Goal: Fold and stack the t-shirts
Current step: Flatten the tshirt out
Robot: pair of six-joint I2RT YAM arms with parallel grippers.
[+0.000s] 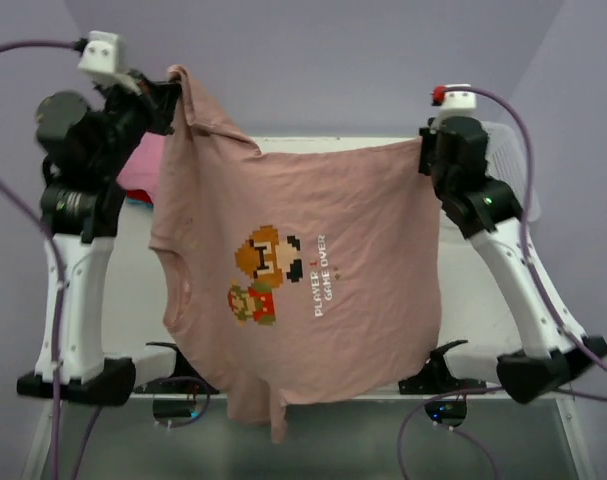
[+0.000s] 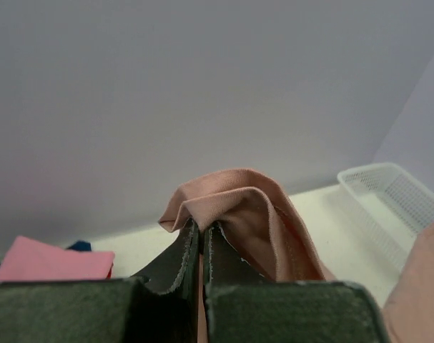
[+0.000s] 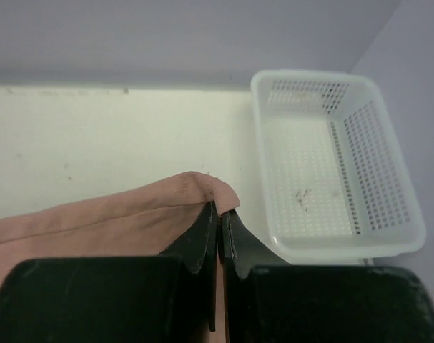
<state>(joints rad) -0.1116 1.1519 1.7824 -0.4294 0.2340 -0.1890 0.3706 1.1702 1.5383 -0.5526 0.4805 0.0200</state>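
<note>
As the dusty-pink t-shirt [image 1: 313, 190] hangs spread, left fingers [image 2: 179, 263] and right fingers [image 3: 199, 243] — closed — pinch its edges.

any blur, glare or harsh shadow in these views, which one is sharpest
Top external: flat, even light, no glare, slightly soft on the dusty-pink cloth t-shirt with pixel-art print. Left wrist: dimmer, close black jaws blurred. Right wrist: sharpest, white plastic lattice basket holes crisp, jaws soft.

One legible print is present, on the chest of the dusty-pink t-shirt [image 1: 373, 200]. Its white text [image 1: 322, 277] stands in two lines, "PLAYER 1" and "GAME OVER"; the digit is small and faint. The lines sit just right of the pixel-art figures [image 1: 265, 272] and run sideways, reading bottom to top.
</note>
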